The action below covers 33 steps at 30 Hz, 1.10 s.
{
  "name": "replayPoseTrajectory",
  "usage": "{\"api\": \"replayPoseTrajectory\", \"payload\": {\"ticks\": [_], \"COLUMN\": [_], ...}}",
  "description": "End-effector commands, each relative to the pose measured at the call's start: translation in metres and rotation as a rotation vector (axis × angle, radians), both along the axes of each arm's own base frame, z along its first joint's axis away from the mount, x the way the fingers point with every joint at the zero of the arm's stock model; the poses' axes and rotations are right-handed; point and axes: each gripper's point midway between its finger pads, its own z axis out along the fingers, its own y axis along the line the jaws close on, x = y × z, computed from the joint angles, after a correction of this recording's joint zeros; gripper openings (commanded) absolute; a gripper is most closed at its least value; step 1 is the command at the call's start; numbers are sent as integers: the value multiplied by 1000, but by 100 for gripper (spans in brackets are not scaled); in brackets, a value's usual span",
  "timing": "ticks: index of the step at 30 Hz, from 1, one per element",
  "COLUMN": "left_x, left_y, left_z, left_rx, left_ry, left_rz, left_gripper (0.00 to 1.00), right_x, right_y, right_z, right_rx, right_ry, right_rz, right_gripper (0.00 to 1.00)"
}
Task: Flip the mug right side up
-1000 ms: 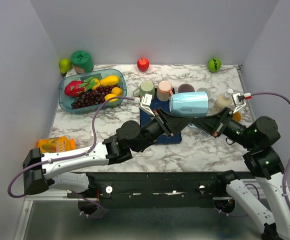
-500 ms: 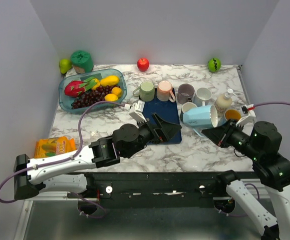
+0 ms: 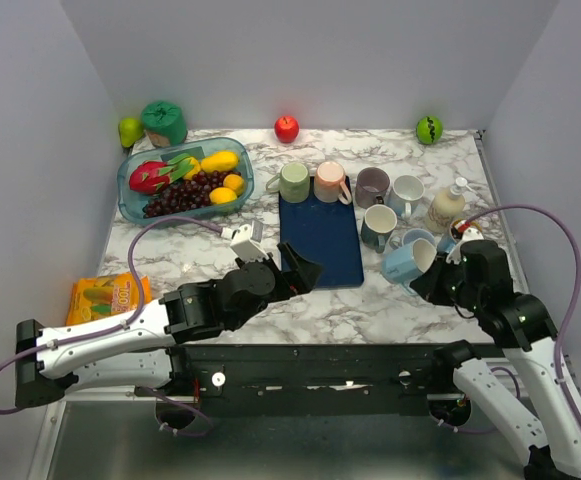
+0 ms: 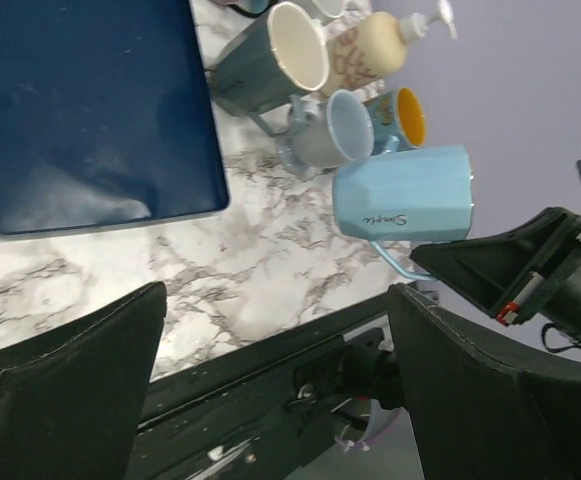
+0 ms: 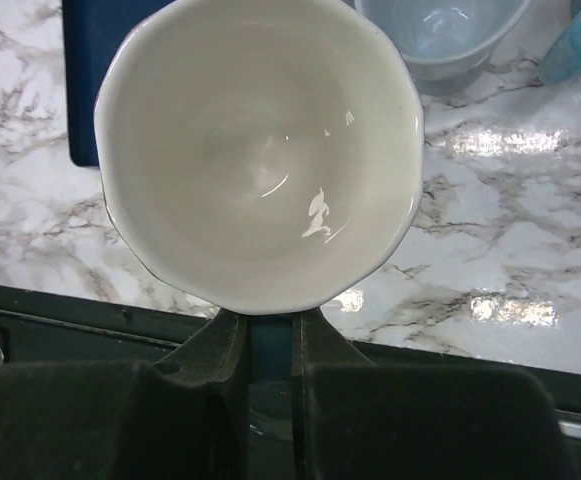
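Marble table (image 3: 370,300): mug (image 3: 405,263) amid other mugs (image 3: 378,226)

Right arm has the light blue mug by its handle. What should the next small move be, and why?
Probably roll the right gripper to bring the rim up: the light blue mug hangs sideways in its grip, mouth toward the wrist.
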Motion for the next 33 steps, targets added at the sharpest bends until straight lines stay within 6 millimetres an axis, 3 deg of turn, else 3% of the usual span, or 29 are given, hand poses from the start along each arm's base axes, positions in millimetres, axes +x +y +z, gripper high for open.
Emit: {"api": "replayPoseTrajectory", "payload": {"ticks": [1,12,18,24,31,33], "left_x": [10,15,17,17,13,13], "left_y": [20,19,21,24,27,27], "left_z": [-7,-13,-14,-14,-23,-23], "left_rx": [122,235,291,329,359,366], "left_ry": [4,16,25,33,56,59], "left_rz": [99,111,113,108,90,88], "left_gripper": [99,99,99,99,99,99], "right_x": [30,53,52,57,64,63], "right_y": [0,0,17,19,24,27], "right_z": [4,-32,-49,-63,-77,-83], "right_rx": [-32,-112,-240,-372,-416,-420], "right_ry": [-58,14,36,47,57,74], "right_rz": [-31,-119,-119,-140,-136,-125], "right_gripper": [1,1,1,1,1,5]}}
